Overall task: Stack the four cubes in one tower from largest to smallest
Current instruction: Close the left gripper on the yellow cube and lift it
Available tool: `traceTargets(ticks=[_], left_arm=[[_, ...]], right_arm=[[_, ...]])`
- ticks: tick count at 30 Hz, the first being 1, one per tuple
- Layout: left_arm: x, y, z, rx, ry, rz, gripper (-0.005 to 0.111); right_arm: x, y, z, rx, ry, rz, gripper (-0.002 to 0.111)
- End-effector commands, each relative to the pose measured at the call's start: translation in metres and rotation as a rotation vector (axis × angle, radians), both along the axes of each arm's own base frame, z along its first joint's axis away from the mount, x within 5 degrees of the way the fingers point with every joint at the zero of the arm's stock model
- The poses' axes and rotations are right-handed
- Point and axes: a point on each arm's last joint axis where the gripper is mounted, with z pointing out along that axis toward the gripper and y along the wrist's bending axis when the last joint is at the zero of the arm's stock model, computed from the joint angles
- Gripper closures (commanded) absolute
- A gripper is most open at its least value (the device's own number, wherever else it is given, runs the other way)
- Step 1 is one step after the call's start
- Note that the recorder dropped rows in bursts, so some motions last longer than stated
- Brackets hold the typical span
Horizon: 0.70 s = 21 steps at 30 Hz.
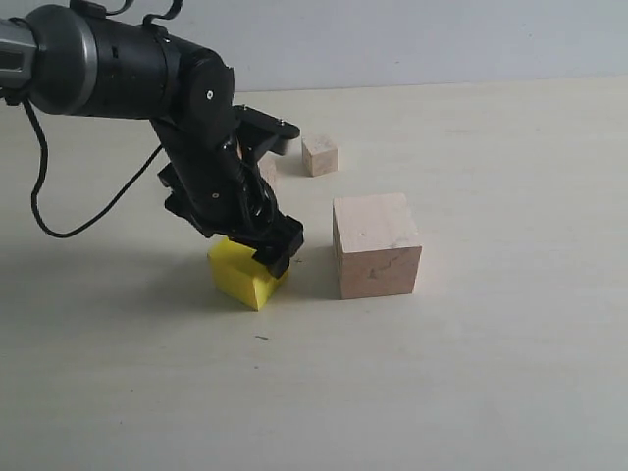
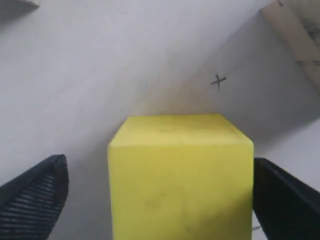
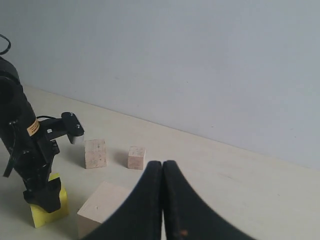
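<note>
The bright yellow cube (image 1: pixel 245 277) rests on the table, and my left gripper (image 1: pixel 258 252) is lowered over it. In the left wrist view the yellow cube (image 2: pixel 180 175) fills the space between the fingers of the open left gripper (image 2: pixel 159 159); one finger (image 2: pixel 280 195) meets its side, the other (image 2: pixel 40 190) stands apart. The large pale wooden cube (image 1: pixel 376 245) sits just right of it. A small wooden cube (image 1: pixel 320 155) lies behind, and another (image 1: pixel 267 170) is partly hidden by the arm. My right gripper (image 3: pixel 163 166) is shut and empty, high above the table.
The left arm's black body (image 1: pixel 147 78) and its cable (image 1: pixel 59 221) lean over the table's left half. A small pencil cross (image 2: pixel 218 80) marks the table past the yellow cube. A grey wall (image 1: pixel 412 39) backs the table. The two small cubes (image 3: pixel 95 153) (image 3: pixel 136 157) stand apart.
</note>
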Motion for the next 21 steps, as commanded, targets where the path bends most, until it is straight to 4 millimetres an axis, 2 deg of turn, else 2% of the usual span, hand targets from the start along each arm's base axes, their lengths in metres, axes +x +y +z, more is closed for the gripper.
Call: traceTargets(ticks=[1,2,5,8,14,18,19,20,21], left_arm=[[0.0,-0.003,0.0,0.0,0.0,0.002,0.027],[0.0,-0.003,0.0,0.0,0.0,0.002,0.035],[-0.001,-0.002,0.002,0.003,0.005,0.002,0.067],[-0.003,-0.001,0.007,0.002,0.019,0.008,0.106],[-0.008,0.002,0.031,-0.027,0.004,0.064,0.105],[-0.011,0.004,0.067,-0.103,-0.051,0.16,0.105],[-0.011,0.003,0.083,-0.139,-0.059,0.2,0.105],[-0.012,0.003,0.089,-0.152,-0.054,0.207,0.105],[-0.014,-0.002,0.104,-0.186,-0.044,0.209,0.105]], right_arm=[[0.0,0.0,0.0,0.004,-0.015,0.007,0.108],[0.0,0.0,0.0,0.004,-0.015,0.007,0.108],[0.0,0.0,0.0,0.002,-0.016,0.006,0.108],[0.0,0.0,0.0,-0.001,-0.018,0.006,0.108],[0.0,0.0,0.0,-0.002,-0.017,0.006,0.108],[0.001,0.003,-0.007,-0.017,-0.026,0.019,0.108],[0.001,0.003,-0.007,-0.015,-0.025,0.018,0.108],[0.001,0.003,-0.007,-0.015,-0.025,0.018,0.108],[0.001,0.003,-0.007,-0.016,-0.023,0.017,0.108]])
